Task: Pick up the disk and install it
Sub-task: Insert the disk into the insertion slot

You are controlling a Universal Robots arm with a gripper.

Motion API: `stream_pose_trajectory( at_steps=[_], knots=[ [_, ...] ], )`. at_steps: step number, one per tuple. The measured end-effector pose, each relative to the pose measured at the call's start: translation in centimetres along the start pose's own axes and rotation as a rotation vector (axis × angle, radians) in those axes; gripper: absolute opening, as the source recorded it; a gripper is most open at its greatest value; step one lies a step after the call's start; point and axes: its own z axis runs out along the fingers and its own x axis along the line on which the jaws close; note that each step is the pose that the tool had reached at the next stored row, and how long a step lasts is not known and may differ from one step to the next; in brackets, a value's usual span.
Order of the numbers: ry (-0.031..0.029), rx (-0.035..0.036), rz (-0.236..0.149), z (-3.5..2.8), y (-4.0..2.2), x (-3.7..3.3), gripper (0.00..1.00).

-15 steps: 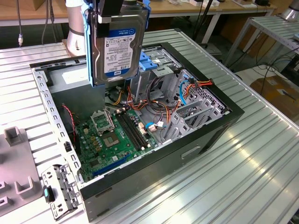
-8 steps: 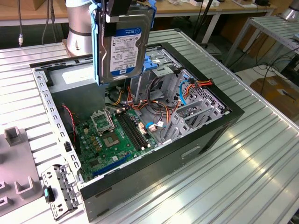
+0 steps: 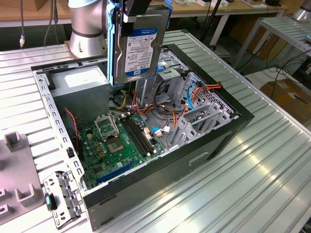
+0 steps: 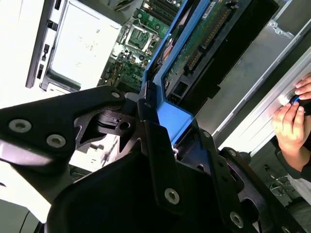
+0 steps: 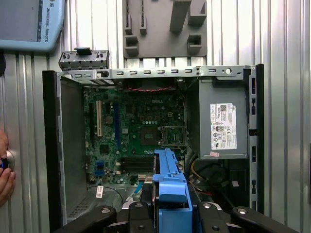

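gripper [image 5: 171,216] | jaws clenched on disk [image 3: 138,46]; disk upright, label showing | held above open case [image 3: 204,155]; hand [image 4: 291,121] near case

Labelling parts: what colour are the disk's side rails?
Blue. The disk shows them best in the exterior view.

I am in a robotics lab or workshop. My silver arm [image 3: 86,29] stands over a ribbed aluminium worktop [image 3: 252,170] that carries an opened desktop computer case [image 3: 146,187], a grey parts fixture [image 5: 165,29] and a teach pendant [image 5: 29,24]. Cable-hung wooden benches [image 3: 192,9] stand behind.
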Motion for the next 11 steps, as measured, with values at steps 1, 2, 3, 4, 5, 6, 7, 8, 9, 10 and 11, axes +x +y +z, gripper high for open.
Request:
stream_pose_trajectory(
  at_steps=[1, 2, 3, 4, 5, 6, 7, 8, 9, 10, 11],
  knots=[
    [0.0000, 0.0000, 0.000, 0.00, -0.02, 0.01, 0.37],
    [0.0000, -0.0001, 0.000, 0.00, -0.04, 0.04, 0.37],
    [0.0000, 0.0000, 0.000, 0.00, -0.04, 0.07, 0.37],
    [0.0000, 0.0000, 0.000, 0.01, -0.05, 0.12, 0.37],
    [0.0000, -0.0001, 0.000, 0.01, -0.06, 0.19, 0.37],
    [0.0000, 0.0000, 0.000, 0.01, -0.07, 0.25, 0.37],
    [0.0000, 0.0000, 0.000, 0.01, -0.08, 0.41, 0.37],
    [0.0000, 0.0000, 0.000, 0.02, -0.08, 0.54, 0.37],
    [0.0000, 0.0000, 0.000, 0.02, -0.09, 0.66, 0.37],
    [0.0000, 0.0000, 0.000, 0.03, -0.10, 0.85, 0.37],
    [0.0000, 0.0000, 0.000, 0.04, -0.10, 1.05, 0.37]
  ],
)
